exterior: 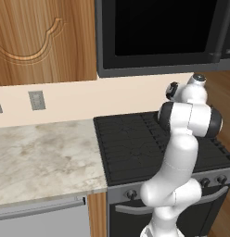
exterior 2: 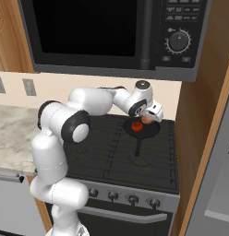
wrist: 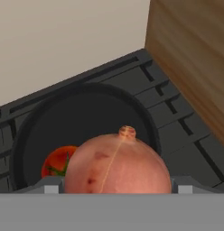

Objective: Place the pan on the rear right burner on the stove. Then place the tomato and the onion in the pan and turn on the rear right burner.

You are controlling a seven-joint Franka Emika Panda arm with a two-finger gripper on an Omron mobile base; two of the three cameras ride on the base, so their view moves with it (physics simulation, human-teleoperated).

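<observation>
Over at the back right of the stove (exterior 2: 130, 161), the pan (exterior 2: 142, 130) sits on the rear right burner (exterior 2: 160, 126), handle pointing toward the front. The hand (exterior 2: 148, 119) hangs right above it, spread wide around the onion (wrist: 117, 164), gripping it between the fingers. The tomato (wrist: 58, 161) already lies in the pan. The left base view shows the marble worktop (exterior: 38, 157) instead.

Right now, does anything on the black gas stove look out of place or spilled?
Nothing stands out. The flat black frying pan sits level on the rear right burner, the red tomato inside it, nothing spilled.
</observation>
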